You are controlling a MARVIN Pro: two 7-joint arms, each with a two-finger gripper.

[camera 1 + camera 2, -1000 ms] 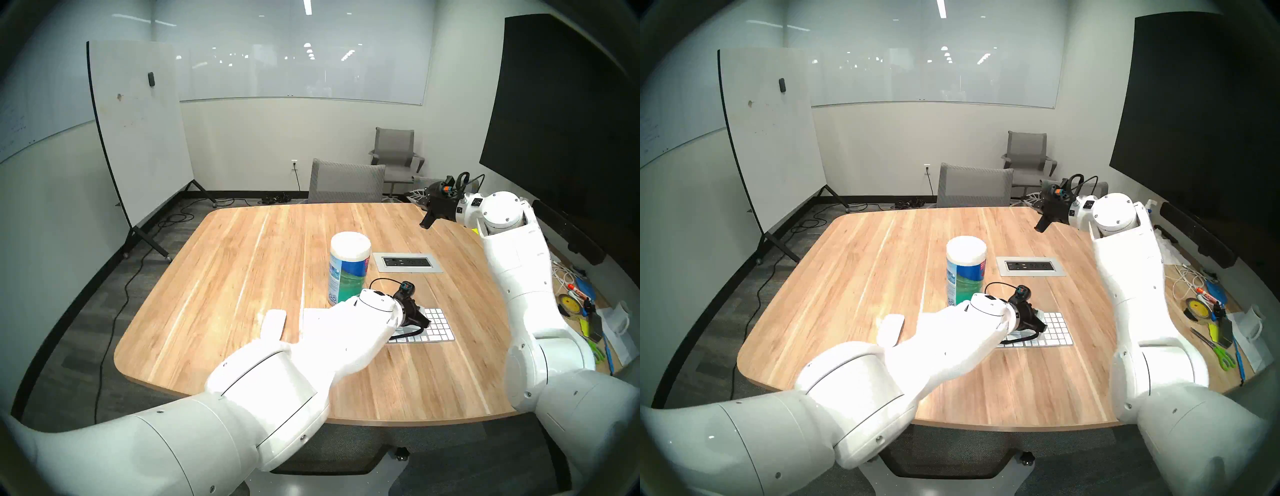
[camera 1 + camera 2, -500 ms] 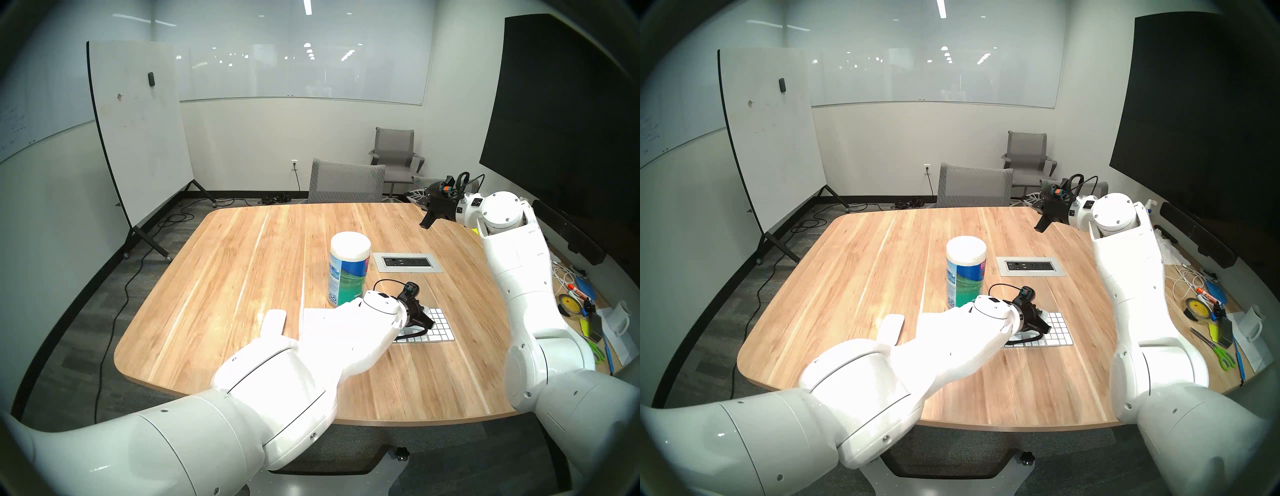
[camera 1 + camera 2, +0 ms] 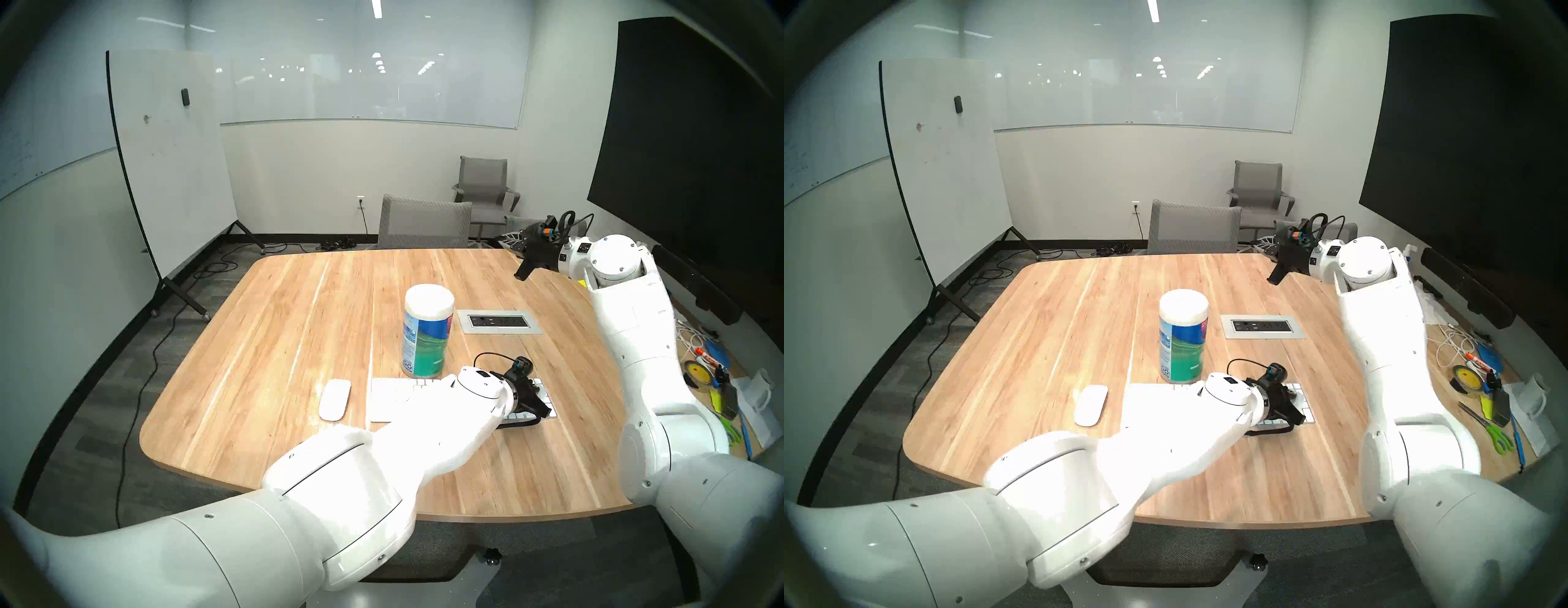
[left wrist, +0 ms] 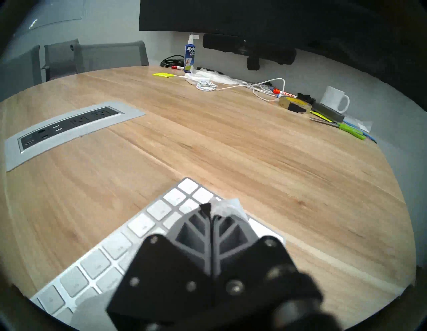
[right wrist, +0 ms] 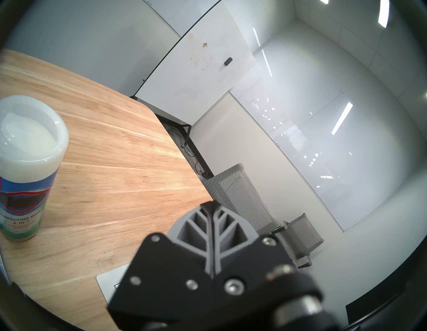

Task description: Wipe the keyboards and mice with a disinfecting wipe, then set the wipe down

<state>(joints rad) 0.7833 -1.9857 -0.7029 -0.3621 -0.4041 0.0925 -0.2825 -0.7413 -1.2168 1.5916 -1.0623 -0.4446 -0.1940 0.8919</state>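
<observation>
Wipe (image 4: 233, 208) pinched in left gripper (image 4: 211, 213), canister (image 5: 25, 171) reading "DISINFECTING WIPES 3-IN-1"

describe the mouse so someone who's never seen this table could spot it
On the wooden table, find the tall blue-green canister. In front of it lies a white keyboard; the mouse sits just left of that, apart. It is the only smooth, keyless white oval.

The robot had two fat, shiny white arms (image 3: 424, 429) with round joints and tiny screws, and each ended in a black gripper (image 4: 211, 213) with grey ribbed fingers (image 5: 196, 225), a looping black cable and a small blue-and-orange plug at 12 o'clock.
</observation>
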